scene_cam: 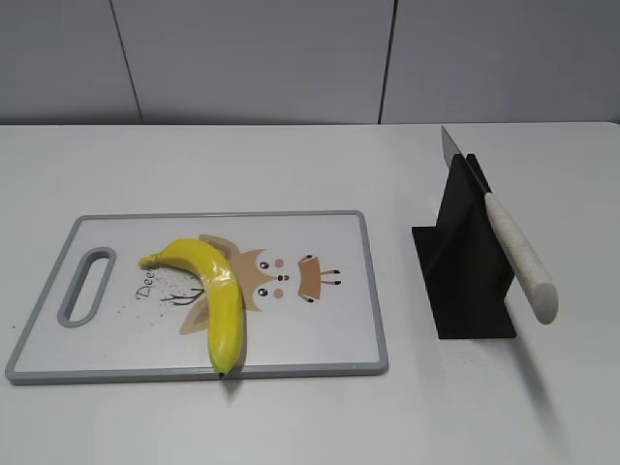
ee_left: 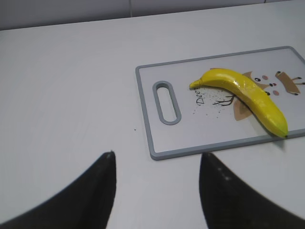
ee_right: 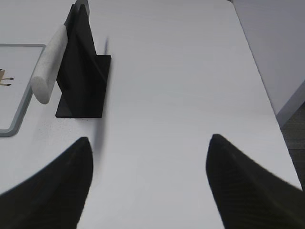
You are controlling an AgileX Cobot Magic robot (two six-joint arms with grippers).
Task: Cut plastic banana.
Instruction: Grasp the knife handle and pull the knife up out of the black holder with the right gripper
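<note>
counter [scene_cam: 291,417]: white, matte, plain | on it, left: white cutting board [scene_cam: 320,339] with grey rim, handle slot at its left end, lying flat | on it, right: black knife stand [scene_cam: 463,281], flat base on the surface, upright fin rising from it | board and stand: near, apart

Glossy yellow banana [scene_cam: 215,291] with dark tip, white grey-rimmed cutting board [scene_cam: 320,360] with tan cartoon print, black knife stand [scene_cam: 465,262], speckled off-white knife handle [scene_cam: 520,257]

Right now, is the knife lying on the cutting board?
No, the knife rests in the black stand, beside the cutting board holding the plastic banana.
</note>
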